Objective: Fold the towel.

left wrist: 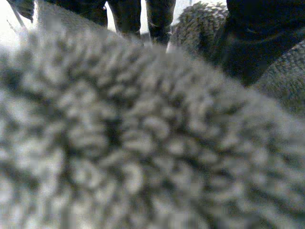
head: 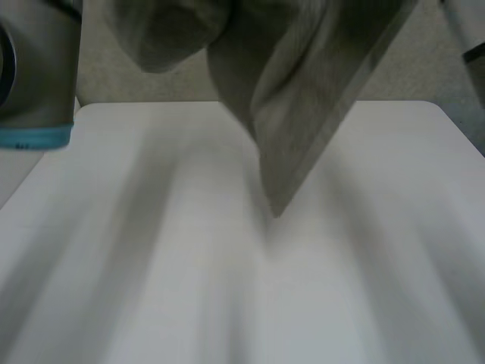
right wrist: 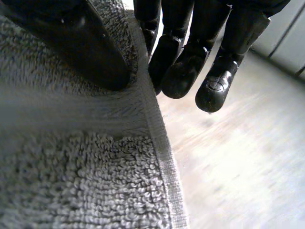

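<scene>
ROBOT LIFTS TOWEL OVER DESK: A grey terry towel (head: 303,98) hangs in the air above a white desk (head: 151,265), gripped by both of the robot's black hands. In the head view the cloth drops from the 12 o'clock edge. It is bunched and doubled over itself toward 11 o'clock and falls as a flatter sheet toward 1 o'clock. Its lowest corner points to 6 o'clock over the desk's far half; whether that corner touches the surface cannot be told. The grey left arm (head: 38,68), with its light-blue cap, stands at 10 o'clock, beside the desk's far corner.

The wrist views bring the grips close. In the left wrist view the left hand (left wrist: 257,38) is closed on the towel. A thick bulge of looped pile lies under the palm, and a ridge of cloth rises between the thumb and the fingers (left wrist: 126,14), which pass down behind it. In the right wrist view the right hand (right wrist: 190,52) pinches the towel at its edge. The thumb (right wrist: 90,47) presses on the looped face just beside the flat woven hem (right wrist: 159,143). The fingers curl in from the hem's other side, the nearest against the cloth and the outermost standing clear of it.
</scene>
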`<action>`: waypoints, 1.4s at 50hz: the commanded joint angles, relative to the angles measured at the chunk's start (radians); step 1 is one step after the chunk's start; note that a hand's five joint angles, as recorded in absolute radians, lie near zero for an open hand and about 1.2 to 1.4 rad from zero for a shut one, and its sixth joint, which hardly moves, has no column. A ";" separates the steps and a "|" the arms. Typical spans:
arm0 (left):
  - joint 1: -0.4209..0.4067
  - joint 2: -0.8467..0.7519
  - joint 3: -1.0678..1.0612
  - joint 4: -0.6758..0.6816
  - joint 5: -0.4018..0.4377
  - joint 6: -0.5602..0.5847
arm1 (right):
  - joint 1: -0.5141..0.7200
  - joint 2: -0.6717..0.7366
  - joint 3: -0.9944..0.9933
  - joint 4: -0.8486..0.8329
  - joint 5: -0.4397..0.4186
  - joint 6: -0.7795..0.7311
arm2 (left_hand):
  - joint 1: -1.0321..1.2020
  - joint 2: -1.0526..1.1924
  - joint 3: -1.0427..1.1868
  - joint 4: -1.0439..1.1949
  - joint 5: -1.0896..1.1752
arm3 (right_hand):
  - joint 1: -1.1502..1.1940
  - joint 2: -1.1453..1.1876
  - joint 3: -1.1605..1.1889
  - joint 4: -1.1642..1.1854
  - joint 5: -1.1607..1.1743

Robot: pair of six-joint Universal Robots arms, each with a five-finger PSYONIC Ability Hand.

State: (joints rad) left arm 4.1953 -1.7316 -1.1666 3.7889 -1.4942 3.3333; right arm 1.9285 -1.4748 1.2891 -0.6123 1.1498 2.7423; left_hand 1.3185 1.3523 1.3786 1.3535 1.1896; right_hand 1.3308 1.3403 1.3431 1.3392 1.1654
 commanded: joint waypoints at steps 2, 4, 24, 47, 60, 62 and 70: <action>0.017 0.063 -0.439 -0.001 0.106 0.024 | 0.010 0.108 -0.015 0.373 -0.042 -0.152 | 0.078 0.044 0.018 0.043 0.032 | 0.065 0.056 0.053 0.057 0.056; 0.019 0.063 -0.511 -0.004 0.124 0.040 | 0.010 0.126 0.009 0.411 -0.036 -0.191 | 0.078 0.044 0.018 0.043 0.032 | 0.065 0.056 0.053 0.057 0.056; 0.020 -0.057 -0.826 -0.008 0.123 0.212 | -0.003 0.151 0.370 0.494 0.149 -0.316 | 0.078 0.044 0.018 0.043 0.032 | 0.065 0.056 0.053 0.057 0.056; 0.061 0.059 -0.929 -0.168 0.134 0.207 | -0.055 0.149 0.585 0.310 0.214 -0.073 | -1.061 -1.095 -1.121 -1.096 -1.106 | 0.065 0.056 0.053 0.057 0.056; 0.158 0.208 -1.056 -0.313 0.123 0.032 | -0.051 0.154 0.596 0.309 0.209 -0.050 | -1.049 -1.083 -1.109 -1.084 -1.095 | 0.065 0.056 0.053 0.057 0.056; 0.192 0.201 -1.055 -0.314 0.124 -0.061 | -0.049 0.153 0.599 0.309 0.209 -0.050 | -1.049 -1.083 -1.109 -1.084 -1.095 | 0.065 0.056 0.053 0.057 0.056; 0.212 0.106 -1.045 -0.313 0.121 -0.118 | -0.049 0.151 0.618 0.304 0.211 -0.050 | -1.038 -1.071 -1.098 -1.073 -1.083 | 0.065 0.056 0.053 0.057 0.056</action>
State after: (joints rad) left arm 4.3922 -1.5528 -2.2204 3.4703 -1.3722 3.2475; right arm 1.8794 -1.3226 1.8953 -0.3042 1.3599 2.6928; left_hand 0.3066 0.3032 0.3004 0.3057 0.1060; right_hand 1.3308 1.3403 1.3436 1.3399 1.1654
